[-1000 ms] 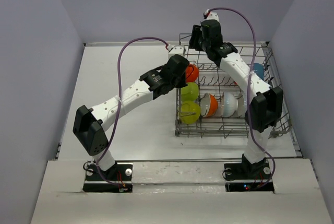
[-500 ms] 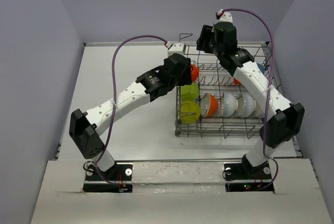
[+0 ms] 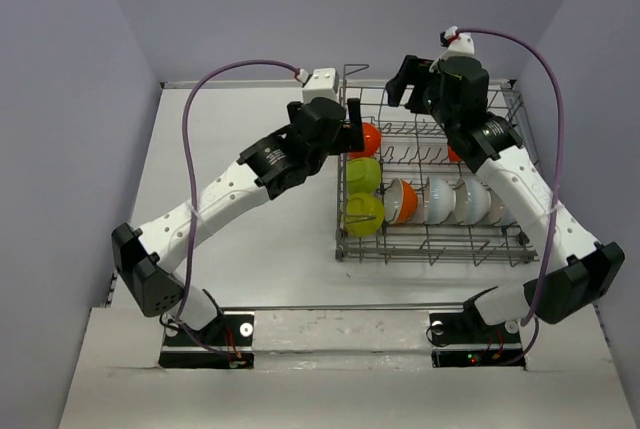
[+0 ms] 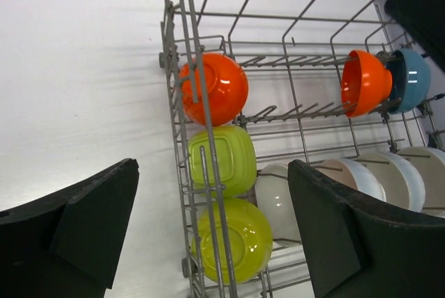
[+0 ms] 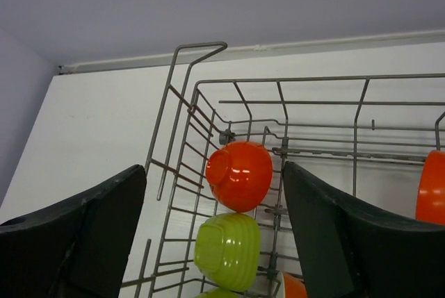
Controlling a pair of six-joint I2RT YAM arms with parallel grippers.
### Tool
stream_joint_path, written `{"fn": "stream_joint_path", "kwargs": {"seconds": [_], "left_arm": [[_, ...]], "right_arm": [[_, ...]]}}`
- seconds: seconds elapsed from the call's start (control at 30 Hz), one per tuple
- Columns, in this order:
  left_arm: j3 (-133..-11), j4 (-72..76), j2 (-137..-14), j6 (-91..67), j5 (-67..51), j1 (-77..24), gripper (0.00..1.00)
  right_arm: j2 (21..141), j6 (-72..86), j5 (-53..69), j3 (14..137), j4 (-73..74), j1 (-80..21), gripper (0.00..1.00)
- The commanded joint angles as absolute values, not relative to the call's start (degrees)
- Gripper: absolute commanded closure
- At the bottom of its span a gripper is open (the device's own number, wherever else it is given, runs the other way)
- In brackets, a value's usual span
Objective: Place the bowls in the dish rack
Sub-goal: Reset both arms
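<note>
The dish rack (image 3: 430, 258) stands on the right half of the table and holds several bowls on edge. Along its left wall sit an orange-red bowl (image 3: 369, 138) and two yellow-green bowls (image 3: 363, 176). A second orange-red bowl (image 3: 403, 201) and white bowls (image 3: 441, 199) fill the front row. The left wrist view also shows a blue bowl (image 4: 415, 78) at the back right. My left gripper (image 3: 351, 129) hovers open over the rack's left wall, holding nothing. My right gripper (image 3: 412, 87) hangs open above the rack's back left corner, also holding nothing.
The rack's raised handle (image 5: 199, 46) juts up at its back left corner, just under my right gripper. White tabletop (image 3: 250, 129) stretches left of the rack. Grey walls close in the back and both sides. Purple cables (image 3: 200, 99) arch over both arms.
My left gripper has opened wide and drawn up and back from the orange-red bowl at the rack's left wall. My right gripper has swung right along the back of the rack and opened wider.
</note>
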State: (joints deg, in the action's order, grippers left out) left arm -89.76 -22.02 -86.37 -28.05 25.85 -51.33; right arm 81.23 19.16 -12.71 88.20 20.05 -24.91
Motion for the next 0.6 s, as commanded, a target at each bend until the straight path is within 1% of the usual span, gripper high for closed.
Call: {"fn": "stream_joint_path", "kwargs": {"seconds": [0.0,0.03,0.07,0.23,0.33,0.57], "left_arm": [[-92.90,-21.00,-78.93,-24.88,32.95,-51.59,0.02],[-92.99,-21.35,-78.14,-24.26,33.92,-51.59,0.01],[-93.25,-21.62,-77.44,-23.13,34.71,-51.59,0.01],[-92.11,-20.74,-72.34,-18.55,40.07,-51.50,0.01],[-89.83,-19.42,-68.83,-16.52,44.20,-51.42,0.01],[-85.17,-15.12,-63.46,-14.77,45.79,-51.33,0.01]], "right_arm": [[74.56,19.42,-11.77,84.65,18.02,-25.49,0.08],[73.49,19.51,-12.13,82.64,17.84,-25.49,0.02],[72.43,19.69,-12.56,81.92,17.67,-25.49,0.00],[66.11,19.87,-13.88,77.88,18.02,-25.49,0.00],[58.74,19.51,-14.94,73.67,18.19,-25.49,0.00],[49.75,18.11,-19.25,71.02,21.71,-25.49,0.00]]}}
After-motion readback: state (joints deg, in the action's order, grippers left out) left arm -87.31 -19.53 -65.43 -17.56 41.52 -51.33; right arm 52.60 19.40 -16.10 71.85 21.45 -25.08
